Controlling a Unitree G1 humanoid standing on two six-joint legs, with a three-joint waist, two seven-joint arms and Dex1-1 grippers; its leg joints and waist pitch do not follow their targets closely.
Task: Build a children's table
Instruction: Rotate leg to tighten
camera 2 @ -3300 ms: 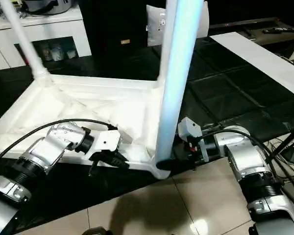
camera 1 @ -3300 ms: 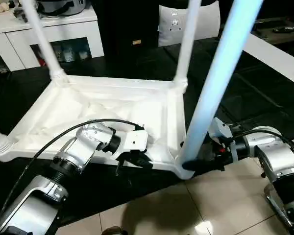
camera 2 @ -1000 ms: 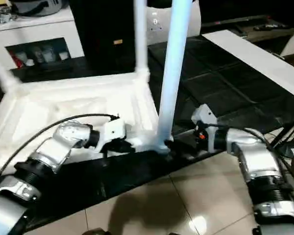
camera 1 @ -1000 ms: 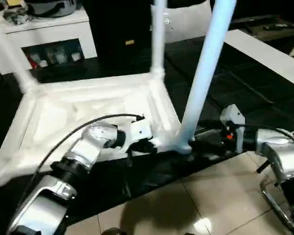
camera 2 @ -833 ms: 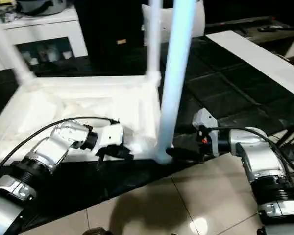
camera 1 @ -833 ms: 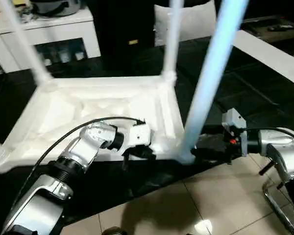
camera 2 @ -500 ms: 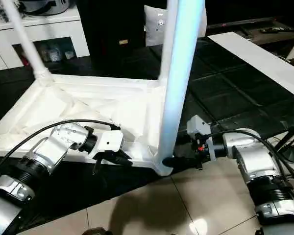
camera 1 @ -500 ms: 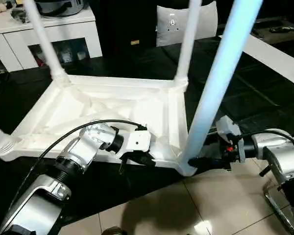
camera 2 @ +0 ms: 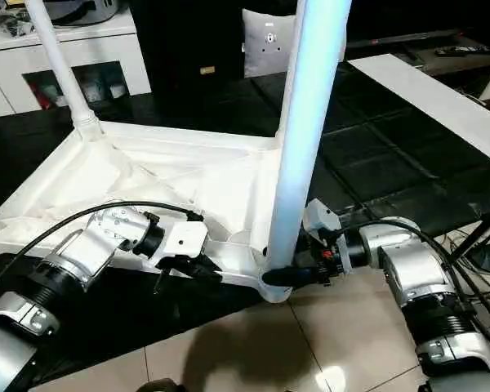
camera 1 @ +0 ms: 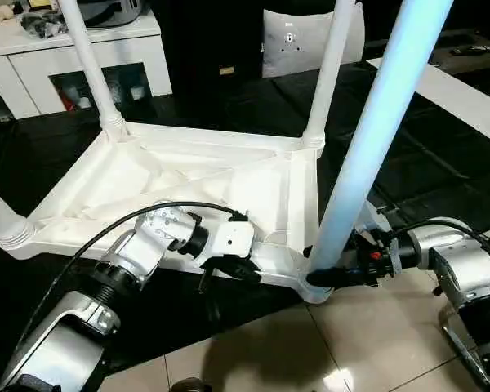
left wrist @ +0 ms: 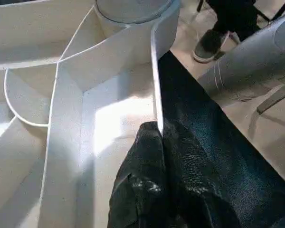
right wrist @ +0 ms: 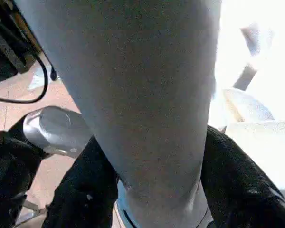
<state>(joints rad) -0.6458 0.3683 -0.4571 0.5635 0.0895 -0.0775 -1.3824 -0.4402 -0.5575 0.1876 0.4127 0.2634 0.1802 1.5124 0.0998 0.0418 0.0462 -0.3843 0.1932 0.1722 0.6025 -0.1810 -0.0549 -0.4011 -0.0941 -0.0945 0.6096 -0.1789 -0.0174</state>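
Observation:
The white table top (camera 1: 188, 180) lies upside down on a black mat, ribbed underside up. Legs stand in its corner sockets: the near right leg (camera 1: 367, 155), the far right leg (camera 1: 327, 73), the far left leg (camera 1: 90, 65) and the base of the near left leg (camera 1: 0, 220). My left gripper (camera 1: 229, 269) is shut on the top's near rim (left wrist: 156, 95), its dark fingers (left wrist: 147, 190) pinching the thin wall. My right gripper (camera 1: 327, 276) is shut around the near right leg (right wrist: 142, 95) just above its socket, one finger (right wrist: 85, 190) on each side.
A white cabinet with dark glass doors (camera 1: 82, 57) stands at the back left, a white cushion (camera 1: 294, 41) behind the table. A long white board (camera 1: 465, 90) runs along the right. Tiled floor (camera 1: 310, 343) begins at the mat's near edge. A person's shoe (left wrist: 213, 38) is nearby.
The head camera has barely moved. My right gripper has moved in from beside the socket and now grips the near right leg's base. My left gripper keeps hold of the rim.

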